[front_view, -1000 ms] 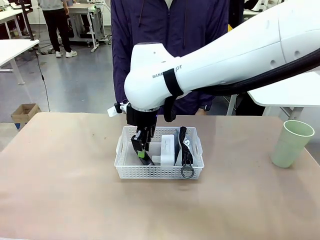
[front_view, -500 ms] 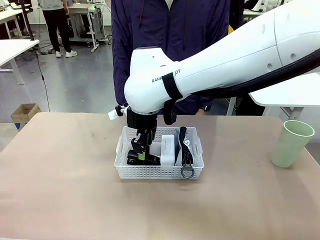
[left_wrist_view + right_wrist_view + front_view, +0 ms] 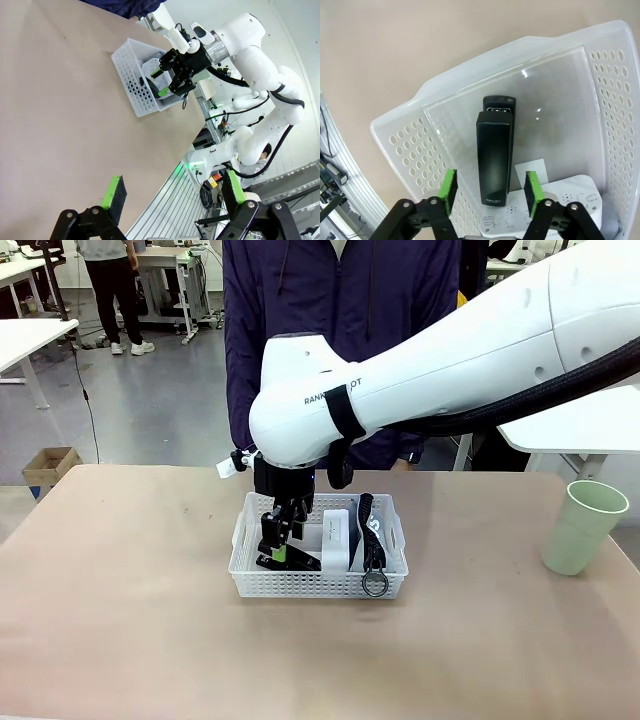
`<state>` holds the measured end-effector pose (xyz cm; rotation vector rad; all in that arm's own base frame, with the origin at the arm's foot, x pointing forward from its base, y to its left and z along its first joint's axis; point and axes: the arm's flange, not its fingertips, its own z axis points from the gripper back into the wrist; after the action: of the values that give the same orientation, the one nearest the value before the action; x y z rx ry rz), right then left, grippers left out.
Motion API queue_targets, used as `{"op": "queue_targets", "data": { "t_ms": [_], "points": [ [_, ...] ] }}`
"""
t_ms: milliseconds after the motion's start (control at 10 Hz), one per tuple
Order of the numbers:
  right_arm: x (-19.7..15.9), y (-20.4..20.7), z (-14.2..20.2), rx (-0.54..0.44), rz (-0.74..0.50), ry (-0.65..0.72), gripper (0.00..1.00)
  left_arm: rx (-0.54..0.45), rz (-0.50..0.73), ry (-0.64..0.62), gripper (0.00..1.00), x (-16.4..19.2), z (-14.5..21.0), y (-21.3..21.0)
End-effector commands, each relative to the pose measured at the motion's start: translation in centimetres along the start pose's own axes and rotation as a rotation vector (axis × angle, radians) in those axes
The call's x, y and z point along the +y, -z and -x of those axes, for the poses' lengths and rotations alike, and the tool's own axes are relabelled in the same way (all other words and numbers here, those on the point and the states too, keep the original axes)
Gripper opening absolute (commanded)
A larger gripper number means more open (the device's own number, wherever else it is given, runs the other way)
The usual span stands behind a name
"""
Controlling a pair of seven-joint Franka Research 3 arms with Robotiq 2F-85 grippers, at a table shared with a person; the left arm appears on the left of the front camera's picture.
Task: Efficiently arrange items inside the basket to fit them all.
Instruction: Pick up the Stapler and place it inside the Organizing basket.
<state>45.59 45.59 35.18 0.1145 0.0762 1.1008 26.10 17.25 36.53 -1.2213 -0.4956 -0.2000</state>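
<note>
1. The right end effector point(image 3: 280, 542) reaches down into the left part of the basket point(image 3: 318, 586). The basket sits mid-counter point(image 3: 130, 590), in front of a person point(image 3: 340, 300) in a dark blue jacket.
2. In the right wrist view its green pads point(image 3: 449, 192) stand apart, one on each side of the stapler point(image 3: 494, 160). A strip of basket floor shows on both sides, so neither pad touches the stapler.
3. The stapler lies flat on the basket floor, its length running away from the wrist camera, near a perforated wall point(image 3: 415, 150).
4. From the front, the stapler sits low in the basket's left half, just beside the box point(image 3: 337, 536).
5. The white box stands in the middle of the basket. One end of it shows at the bottom edge of the right wrist view, next to the stapler's near end.
6. The pouch point(image 3: 366, 525) stands on edge to the right of the box, by the basket's right wall. Its black strap hangs over the front wall, with the ring point(image 3: 375, 583) resting against the outside of the lattice.
7. The cup point(image 3: 583, 527) stands upright on the counter at the far right, outside the basket and well apart from it.
8. The left end effector point(image 3: 173, 192) has its fingers spread wide with nothing between them. In its view the basket lies well off across the counter.
</note>
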Motion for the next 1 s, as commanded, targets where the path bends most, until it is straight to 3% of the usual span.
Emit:
{"op": "queue_targets", "data": {
  "t_ms": [0, 600, 700, 800, 900],
  "points": [
    [-0.1, -0.1, 0.3, -0.026, 0.005, 0.006, 1.0, -0.007, 0.013, -0.011, 1.0, -0.4, -0.1, -0.1],
    [-0.7, -1.3, 2.1, -0.095, 0.002, 0.045, 1.0, -0.007, 0.013, -0.011, 1.0, -0.4, -0.1, -0.1],
    [-1.3, -3.1, 4.7, -0.188, -0.074, 0.066, 1.0, -0.007, 0.013, -0.011, 1.0, -0.4, -0.1, -0.1],
    [-2.0, -5.3, 8.2, -0.221, -0.209, 0.114, 1.0, -0.007, 0.013, -0.011, 1.0, -0.4, -0.1, -0.1],
    [-3.0, -7.5, 12.3, -0.297, -0.334, 0.231, 1.0, -0.007, 0.013, -0.011, 1.0, -0.4, -0.1, -0.1]
  ]
}}
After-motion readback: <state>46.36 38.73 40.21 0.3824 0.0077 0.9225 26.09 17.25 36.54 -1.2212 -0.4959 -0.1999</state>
